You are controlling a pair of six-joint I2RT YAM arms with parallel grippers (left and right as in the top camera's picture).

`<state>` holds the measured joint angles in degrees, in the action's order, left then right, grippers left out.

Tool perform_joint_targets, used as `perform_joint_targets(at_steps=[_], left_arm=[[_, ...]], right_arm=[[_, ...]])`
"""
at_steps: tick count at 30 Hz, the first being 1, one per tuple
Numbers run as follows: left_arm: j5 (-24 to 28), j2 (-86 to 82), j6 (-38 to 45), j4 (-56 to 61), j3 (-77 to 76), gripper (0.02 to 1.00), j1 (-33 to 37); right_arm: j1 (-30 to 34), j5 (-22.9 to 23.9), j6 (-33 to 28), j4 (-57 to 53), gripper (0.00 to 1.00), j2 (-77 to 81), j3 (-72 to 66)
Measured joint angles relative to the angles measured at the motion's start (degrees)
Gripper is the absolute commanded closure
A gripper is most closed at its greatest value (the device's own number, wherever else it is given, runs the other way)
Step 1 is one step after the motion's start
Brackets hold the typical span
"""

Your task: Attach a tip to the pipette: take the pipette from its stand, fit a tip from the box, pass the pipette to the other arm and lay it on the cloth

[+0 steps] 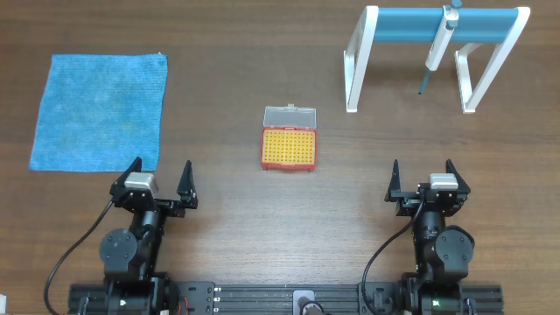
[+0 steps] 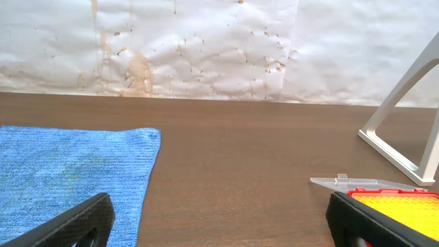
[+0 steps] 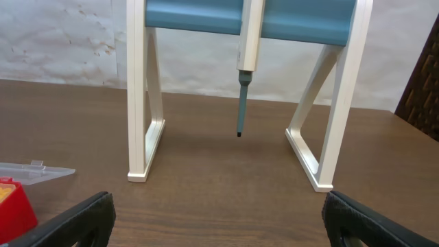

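Note:
The pipette point(image 1: 437, 51) hangs from the blue bar of the white stand point(image 1: 354, 74) at the table's far right; its shaft point(image 3: 244, 75) points down between the stand's legs. The red tip box point(image 1: 289, 149) with yellow tips sits at the table's middle, its clear lid point(image 1: 290, 117) folded back. A blue cloth point(image 1: 101, 112) lies flat at the far left. My left gripper point(image 1: 161, 183) rests open near the front, below the cloth. My right gripper point(image 1: 423, 179) is open too, well in front of the stand. Both hold nothing.
The brown wooden table point(image 1: 227, 61) is bare between the cloth, box and stand. A white papered wall point(image 2: 206, 48) runs behind the table's far edge. The stand's leg point(image 2: 405, 116) and the tip box point(image 2: 398, 206) lie off to one side of my left gripper.

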<state>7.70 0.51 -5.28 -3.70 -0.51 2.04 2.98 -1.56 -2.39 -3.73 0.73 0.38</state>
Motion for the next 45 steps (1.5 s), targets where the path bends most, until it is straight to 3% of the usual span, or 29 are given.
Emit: perform_joint_targets(at_steps=[33, 37, 40, 45], left_arm=[[0.0, 0.0, 0.0, 0.0, 0.0, 0.023, 0.0], [-0.17, -0.09, 0.0, -0.04, 0.02, 0.023, 0.0], [-0.2, -0.02, -0.02, -0.02, 0.02, 0.02, 0.0], [-0.2, 0.0, 0.0, -0.02, 0.02, 0.02, 0.0]], right_arm=[[0.33, -0.07, 0.66, 0.26, 0.027, 1.66, 0.15], [5.55, -2.71, 2.01, 21.81, 0.027, 34.97, 11.06], [5.66, -3.15, 2.32, 52.15, 0.027, 69.79, 21.92], [5.64, -3.26, 2.34, 55.19, 0.027, 89.7, 33.88]])
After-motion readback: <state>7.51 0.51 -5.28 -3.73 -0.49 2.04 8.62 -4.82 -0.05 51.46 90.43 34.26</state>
